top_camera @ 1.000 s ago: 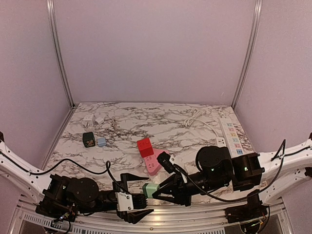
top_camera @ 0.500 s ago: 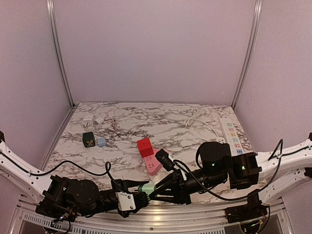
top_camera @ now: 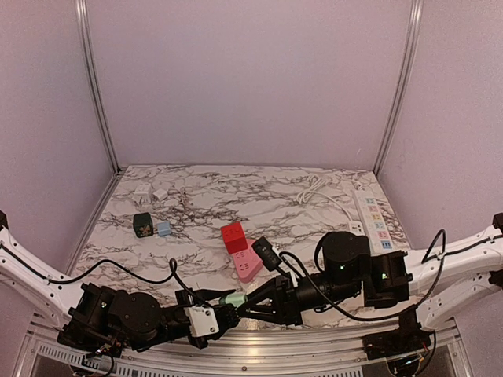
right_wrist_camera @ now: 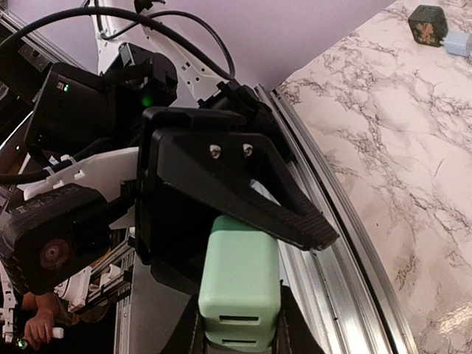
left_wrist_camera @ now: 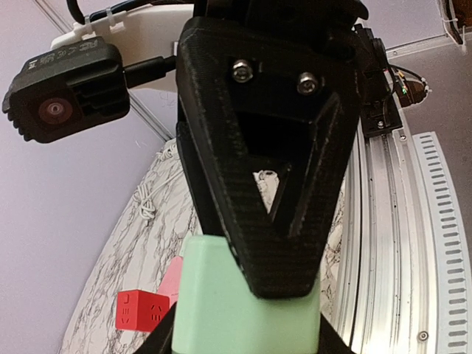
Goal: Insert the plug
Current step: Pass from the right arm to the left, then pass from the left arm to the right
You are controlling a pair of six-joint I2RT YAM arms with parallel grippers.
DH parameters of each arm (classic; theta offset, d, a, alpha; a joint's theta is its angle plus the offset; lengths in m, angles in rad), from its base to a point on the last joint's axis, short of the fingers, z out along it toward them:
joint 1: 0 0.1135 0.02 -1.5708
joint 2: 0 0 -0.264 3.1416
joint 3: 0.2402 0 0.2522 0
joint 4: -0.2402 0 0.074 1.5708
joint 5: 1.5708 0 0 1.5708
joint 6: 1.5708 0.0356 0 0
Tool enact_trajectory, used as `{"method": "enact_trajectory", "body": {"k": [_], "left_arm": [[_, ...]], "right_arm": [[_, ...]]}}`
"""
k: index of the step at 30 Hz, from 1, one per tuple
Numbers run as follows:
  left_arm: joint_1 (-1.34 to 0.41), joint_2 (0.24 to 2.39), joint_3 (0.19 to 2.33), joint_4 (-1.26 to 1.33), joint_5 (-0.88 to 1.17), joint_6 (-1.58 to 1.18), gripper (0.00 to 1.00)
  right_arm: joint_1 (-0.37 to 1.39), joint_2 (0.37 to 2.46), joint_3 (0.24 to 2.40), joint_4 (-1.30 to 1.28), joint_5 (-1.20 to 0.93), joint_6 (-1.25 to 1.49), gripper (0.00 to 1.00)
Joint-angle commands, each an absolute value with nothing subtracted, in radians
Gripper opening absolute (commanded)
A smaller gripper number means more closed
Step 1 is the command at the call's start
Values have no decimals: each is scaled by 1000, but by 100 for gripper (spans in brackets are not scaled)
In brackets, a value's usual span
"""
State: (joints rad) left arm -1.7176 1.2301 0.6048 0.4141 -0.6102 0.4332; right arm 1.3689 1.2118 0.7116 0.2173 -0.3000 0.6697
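A mint-green rectangular plastic plug block [top_camera: 233, 299] sits at the bottom centre of the top view, near the front edge of the white marble-patterned surface [top_camera: 204, 212]. It is gripped from both sides. The left arm's jaws are clamped narrow on it from the left, and the right arm's jaws are closed tight on it from the right. Just above it in the frame, a pink plastic power strip [top_camera: 249, 264] lies on the surface, just beside a red plastic cube [top_camera: 233, 234].
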Motion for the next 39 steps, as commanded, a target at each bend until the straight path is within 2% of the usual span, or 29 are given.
{"method": "enact_trajectory", "body": {"k": [1, 5, 11, 14, 17, 21, 22, 24, 26, 27, 30, 32, 34, 35, 39], "left_arm": [[-1736, 1252, 633, 459, -625, 420, 19], [-1736, 1267, 637, 467, -632, 406, 16], [-1736, 1272, 637, 476, -646, 394, 13], [-1736, 1266, 633, 478, -659, 394, 10], [-1735, 1260, 628, 479, -669, 392, 0], [-1736, 1258, 629, 482, -673, 390, 0], [-1736, 1257, 627, 481, -674, 388, 0], [-1736, 1256, 625, 482, -680, 383, 0], [-1735, 1252, 620, 486, -694, 371, 13], [-1736, 1246, 617, 488, -702, 362, 19], [-1736, 1215, 594, 498, -733, 322, 52], [-1735, 1175, 558, 506, -740, 277, 67], [-1734, 1123, 518, 515, -757, 231, 90], [-1733, 1097, 496, 520, -772, 206, 97], [-1720, 938, 400, 522, -836, 81, 99]], "right_arm": [[1348, 1205, 689, 394, -134, 818, 6], [1347, 1228, 699, 405, -134, 846, 16], [1348, 1280, 721, 420, -161, 847, 23], [1348, 1308, 734, 413, -160, 844, 24], [1348, 1324, 741, 431, -169, 849, 25], [1348, 1339, 759, 427, -169, 852, 25], [1348, 1340, 763, 427, -167, 851, 24], [1348, 1340, 766, 435, -166, 851, 15], [1348, 1334, 768, 434, -163, 848, 3], [1348, 1329, 773, 421, -159, 844, 0], [1348, 1299, 826, 268, -98, 796, 0], [1347, 1283, 900, 88, -29, 736, 0], [1336, 1282, 981, -104, 46, 689, 0], [1325, 1282, 1017, -171, 67, 671, 0], [1254, 1289, 1090, -341, 86, 646, 0]]}}
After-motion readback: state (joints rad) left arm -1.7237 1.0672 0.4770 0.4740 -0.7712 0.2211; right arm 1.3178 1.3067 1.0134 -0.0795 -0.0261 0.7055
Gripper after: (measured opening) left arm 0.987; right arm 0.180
